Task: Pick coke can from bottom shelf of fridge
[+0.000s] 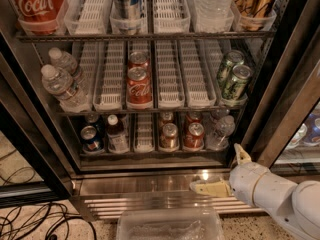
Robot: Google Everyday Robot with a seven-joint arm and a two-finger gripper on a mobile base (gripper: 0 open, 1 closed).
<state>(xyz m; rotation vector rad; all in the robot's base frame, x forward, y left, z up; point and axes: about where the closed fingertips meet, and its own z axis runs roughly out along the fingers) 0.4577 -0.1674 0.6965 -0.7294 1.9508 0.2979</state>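
Note:
The fridge (280,84) stands open. On its bottom shelf (144,140) the bright red coke can (194,135) stands at the front of a lane right of the middle, with another red can behind it. A duller brownish can (169,136) is to its left and a clear water bottle (220,132) to its right. My gripper (225,171) is open and empty, low at the right in front of the steel base grille (150,186), below and right of the coke can. One cream finger (242,154) points up, the other (209,188) points left.
A dark blue can (91,139) and a small bottle (117,135) stand on the left of the bottom shelf. The middle shelf holds red cans (138,85), green cans (236,81) and water bottles (62,86). A clear plastic bin (170,226) lies on the floor below. Cables (30,219) lie at the left.

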